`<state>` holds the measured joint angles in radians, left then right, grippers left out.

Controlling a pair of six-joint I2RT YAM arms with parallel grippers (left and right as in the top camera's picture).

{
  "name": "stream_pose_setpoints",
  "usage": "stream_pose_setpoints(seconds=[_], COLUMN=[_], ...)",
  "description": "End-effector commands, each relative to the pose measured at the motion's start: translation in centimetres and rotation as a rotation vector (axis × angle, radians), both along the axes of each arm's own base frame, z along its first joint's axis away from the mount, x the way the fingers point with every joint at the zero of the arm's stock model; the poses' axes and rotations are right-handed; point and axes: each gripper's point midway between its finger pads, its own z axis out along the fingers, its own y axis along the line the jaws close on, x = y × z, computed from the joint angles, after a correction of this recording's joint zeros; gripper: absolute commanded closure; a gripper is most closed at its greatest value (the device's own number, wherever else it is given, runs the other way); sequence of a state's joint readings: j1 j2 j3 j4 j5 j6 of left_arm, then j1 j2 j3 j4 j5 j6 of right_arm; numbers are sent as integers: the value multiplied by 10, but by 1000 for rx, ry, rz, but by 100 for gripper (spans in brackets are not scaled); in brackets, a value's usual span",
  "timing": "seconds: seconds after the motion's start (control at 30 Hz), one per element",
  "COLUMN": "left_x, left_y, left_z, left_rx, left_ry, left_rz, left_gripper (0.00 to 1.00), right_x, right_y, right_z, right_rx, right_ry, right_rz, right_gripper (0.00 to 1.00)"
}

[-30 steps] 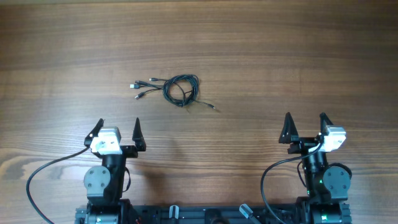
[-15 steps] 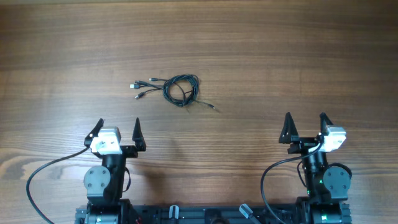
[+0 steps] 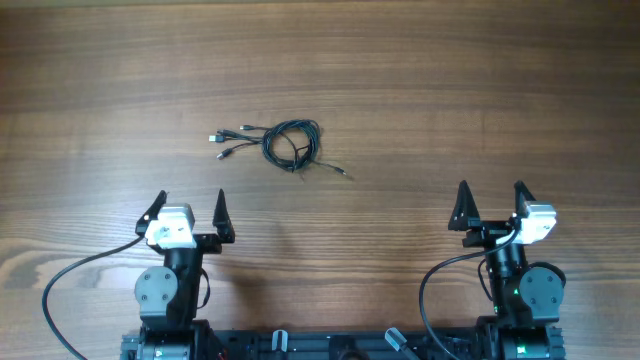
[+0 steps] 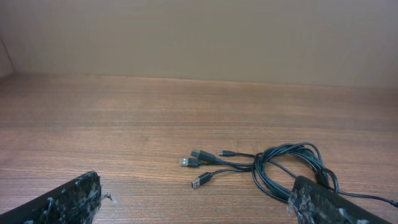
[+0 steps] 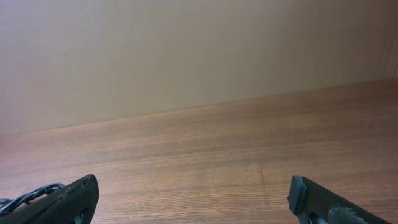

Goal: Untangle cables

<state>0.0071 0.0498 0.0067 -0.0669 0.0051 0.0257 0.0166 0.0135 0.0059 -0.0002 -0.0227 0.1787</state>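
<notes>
Gaping empty, left claw (image 3: 191, 194) and right claw (image 3: 491, 186) face forward, the cables (image 3: 267, 147) nearer the left.

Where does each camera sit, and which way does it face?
Overhead: above the table, looking straight down at the cables; shows left gripper and right gripper.
Left wrist: low on the left arm, facing forward across the table at the cables; its fingers frame the bottom.
Right wrist: same on the right arm, facing table and wall; its fingers show.
Shared: overhead and left wrist both see the cables.
</notes>
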Motion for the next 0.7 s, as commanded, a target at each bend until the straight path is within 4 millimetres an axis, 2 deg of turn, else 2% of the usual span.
stream_pose_setpoints(seconds=[0.0,0.1,0.17,0.3,0.43,0.53,0.67], left_x=[1,1,-2,-18,-25,-28,-53], left_y=[-1,-1,-1,-1,-1,-1,1], left_z=[8,39,67,123,138,144,182], left_rx=[22,24,26,29,-60,-86,-86], left_ry=[-33,-161,-275,-513,-579,-606,-787], left_rz=[-10,-8,-7,-5,-21,-27,-23], left_gripper=[0,0,0,0,0,0,0], right_x=[0,0,0,0,0,0,-5], right_y=[1,-1,-1,-1,-1,0,-2], right_z=[1,9,10,10,1,4,48], right_rx=[7,7,8,8,7,39,60], right_ry=[-6,-36,-42,-42,-7,-18,-196], right_rz=[8,-4,-3,-3,-3,0,-5], right_gripper=[0,0,0,0,0,0,0])
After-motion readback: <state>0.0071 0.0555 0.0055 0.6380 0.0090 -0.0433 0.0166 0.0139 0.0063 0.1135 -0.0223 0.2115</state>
